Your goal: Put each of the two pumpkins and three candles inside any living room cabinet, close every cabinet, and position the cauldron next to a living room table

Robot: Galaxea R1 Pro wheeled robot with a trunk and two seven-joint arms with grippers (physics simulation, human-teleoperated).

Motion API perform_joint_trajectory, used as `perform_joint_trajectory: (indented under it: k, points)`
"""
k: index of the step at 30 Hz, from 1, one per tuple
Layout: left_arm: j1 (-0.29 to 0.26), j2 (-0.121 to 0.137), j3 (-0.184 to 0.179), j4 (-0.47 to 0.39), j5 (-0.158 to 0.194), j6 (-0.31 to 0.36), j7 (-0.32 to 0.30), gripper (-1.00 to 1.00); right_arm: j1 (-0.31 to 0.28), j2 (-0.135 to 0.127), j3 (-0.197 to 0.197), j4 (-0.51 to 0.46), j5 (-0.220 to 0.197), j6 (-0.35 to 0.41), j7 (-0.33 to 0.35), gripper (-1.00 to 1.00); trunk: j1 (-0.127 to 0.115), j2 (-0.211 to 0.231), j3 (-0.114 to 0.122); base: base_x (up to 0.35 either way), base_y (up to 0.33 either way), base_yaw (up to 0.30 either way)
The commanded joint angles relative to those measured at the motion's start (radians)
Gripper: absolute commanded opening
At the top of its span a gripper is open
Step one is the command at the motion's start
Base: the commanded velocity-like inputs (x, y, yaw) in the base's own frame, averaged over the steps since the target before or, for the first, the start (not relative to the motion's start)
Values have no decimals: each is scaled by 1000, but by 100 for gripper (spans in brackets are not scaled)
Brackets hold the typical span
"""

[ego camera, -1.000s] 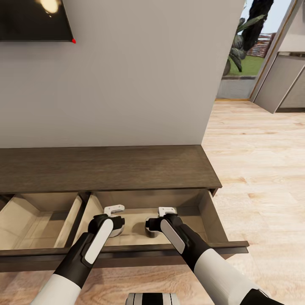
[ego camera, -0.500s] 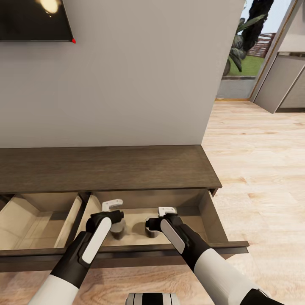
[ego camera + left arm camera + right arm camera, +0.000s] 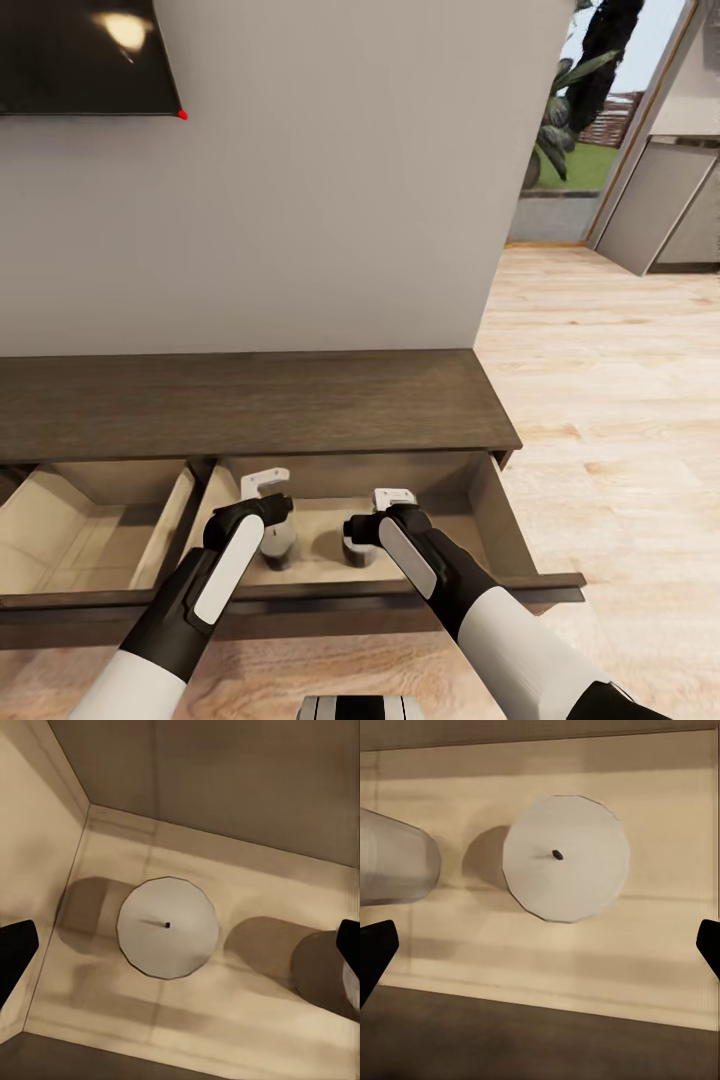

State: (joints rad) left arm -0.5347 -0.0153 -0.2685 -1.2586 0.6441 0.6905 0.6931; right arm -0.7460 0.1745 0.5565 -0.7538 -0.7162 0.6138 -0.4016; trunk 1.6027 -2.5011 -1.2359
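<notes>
Head view, left to right: TV (image 3: 85,55) corner high on the grey wall, cabinet (image 3: 250,400) below with two drawers pulled out, wood floor (image 3: 620,400) open to the right as far as a glass door. Left drawer (image 3: 90,520) shows bare beige floor, lots of room. Right drawer (image 3: 480,510) holds two candles standing upright, apart from each other: left candle (image 3: 277,545) under the left gripper (image 3: 264,483), right candle (image 3: 356,540) under the right gripper (image 3: 392,497). Free floor between the candles and toward the drawer's right wall; front rail runs just below both wrists.

Left wrist view: candle (image 3: 168,927) seen top-down, round pale top with dark wick, near the drawer's corner but clear of both walls; second candle at the frame edge. Fingertips (image 3: 15,949) spread wide, touching nothing, jaws open.

Right wrist view: candle (image 3: 565,858) top-down with room all round it, other candle (image 3: 394,866) blurred at the side. Fingertips (image 3: 375,945) wide apart, jaws open, empty
</notes>
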Motion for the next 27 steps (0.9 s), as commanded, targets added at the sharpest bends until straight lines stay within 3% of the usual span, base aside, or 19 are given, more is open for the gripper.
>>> perform_joint_trajectory:
  k: [1, 7, 12, 17, 27]
  points:
    - [-1, 0, -1, -2, 11, 1, 11, 100, -1, 0, 2, -1, -9, 1, -10, 100, -1, 0, 3, 0, 0, 0]
    - [-1, -1, 3, -5, 15, 9, 13, 100, -1, 0, 2, -1, -9, 1, -10, 100, -1, 0, 3, 0, 0, 0]
    - [-1, -1, 2, -5, 21, 20, 16, 100, -1, 0, 2, -1, -9, 1, -10, 100, -3, 2, 22, 0, 0, 0]
    - [-1, -2, 7, -9, 19, 78, 19, 100, 0, 0, 2, -2, -9, 1, -10, 100, -23, 37, 38, 0, 0, 0]
    - [-2, -4, 9, -27, 21, 97, 22, 100, 0, 0, 2, -3, -9, 1, -10, 100, -61, 107, 69, 0, 0, 0]
